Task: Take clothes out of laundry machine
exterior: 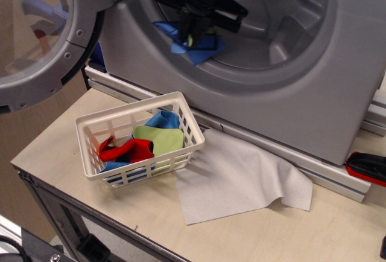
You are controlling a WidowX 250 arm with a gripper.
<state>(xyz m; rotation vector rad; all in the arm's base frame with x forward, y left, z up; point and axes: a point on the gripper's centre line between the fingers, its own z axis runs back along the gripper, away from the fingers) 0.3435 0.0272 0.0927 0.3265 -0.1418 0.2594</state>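
Observation:
The grey laundry machine (pixel 301 99) fills the back, its round transparent door (pixel 42 32) swung open at the left. My black gripper (pixel 192 32) is at the left of the drum mouth, shut on the clothes (pixel 193 46): blue cloth pieces hang below the fingers with a bit of lime green showing between them. The bundle hangs over the drum's lower left rim, clear of the drum floor.
A white slatted basket (pixel 181 102) stands on the table in front of the machine, holding red, blue and green cloths. A pale grey sheet (pixel 241 180) lies flat to its right. A red and black object (pixel 368 168) sits at the right edge.

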